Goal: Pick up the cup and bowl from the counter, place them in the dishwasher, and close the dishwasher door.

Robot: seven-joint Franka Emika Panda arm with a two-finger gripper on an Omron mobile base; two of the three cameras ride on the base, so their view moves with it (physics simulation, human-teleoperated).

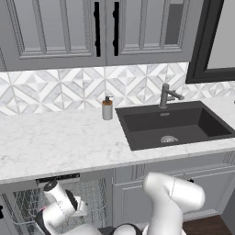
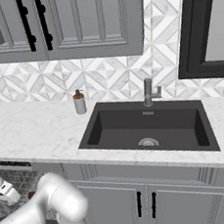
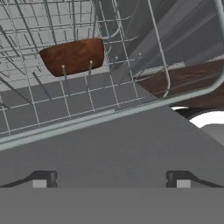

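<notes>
Left base view: the worktop (image 1: 55,142) crosses mid-frame; below it at lower left the dishwasher (image 1: 87,193) stands open, the arm reaching into its rack.

Hand view: the bowl (image 3: 74,56) sits upper left in the rack (image 3: 26,87), lying wide left-right. The gripper (image 3: 111,178) jaws are spread, holding nothing.

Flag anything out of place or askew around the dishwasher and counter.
Nothing looks damaged or spilled. The bowl sits tilted among the tines of the wire rack. The gripper is open and holds nothing.
</notes>
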